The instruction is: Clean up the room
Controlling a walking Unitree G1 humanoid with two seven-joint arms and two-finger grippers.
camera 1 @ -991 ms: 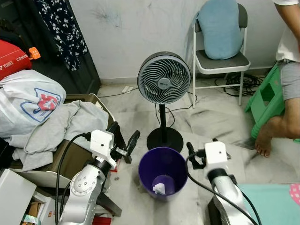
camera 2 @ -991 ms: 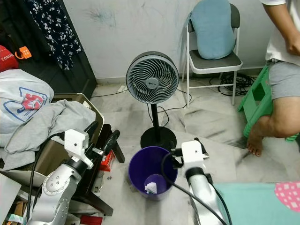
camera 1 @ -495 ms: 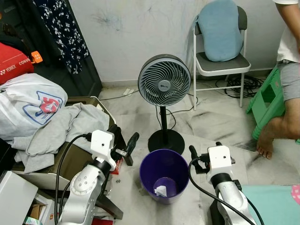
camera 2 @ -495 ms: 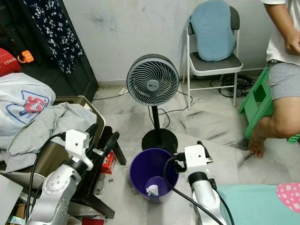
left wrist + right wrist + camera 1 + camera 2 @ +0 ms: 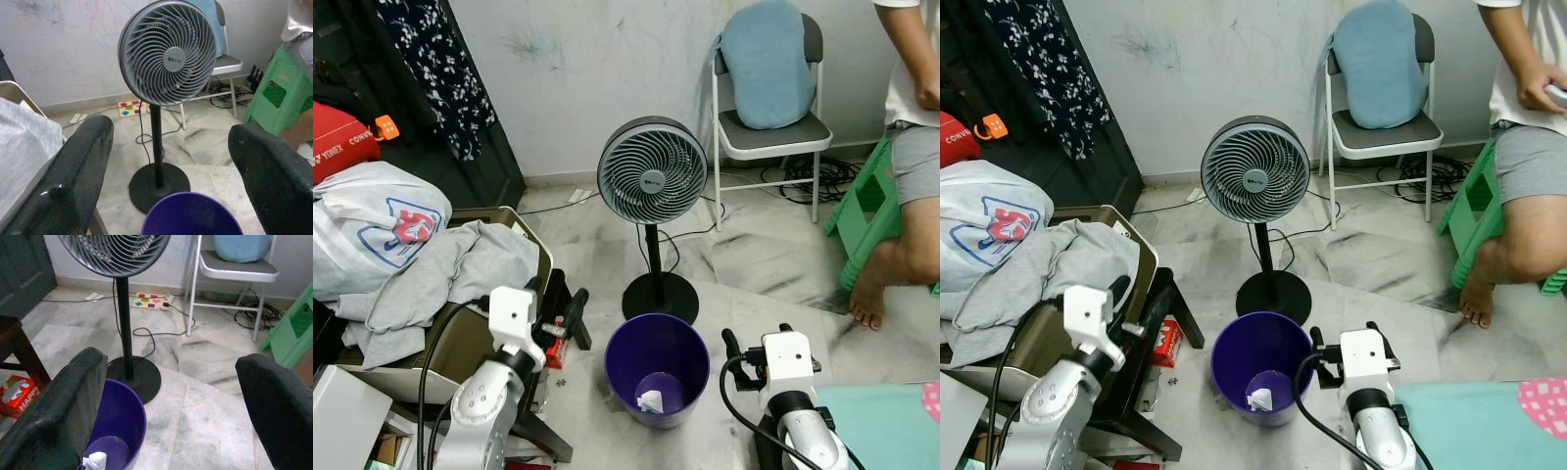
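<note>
We are drawing both arms back from the purple bin [image 5: 655,380]. The left gripper [image 5: 556,311] and right gripper [image 5: 751,352], which reached closer to its rim 1 second ago, are now hanging to either side of it, jaws spread open and empty. 1 crumpled tissue [image 5: 650,400] is lying inside the bin, so that drop looks finished; the red carton [image 5: 555,345] beside the bin is probably next.
</note>
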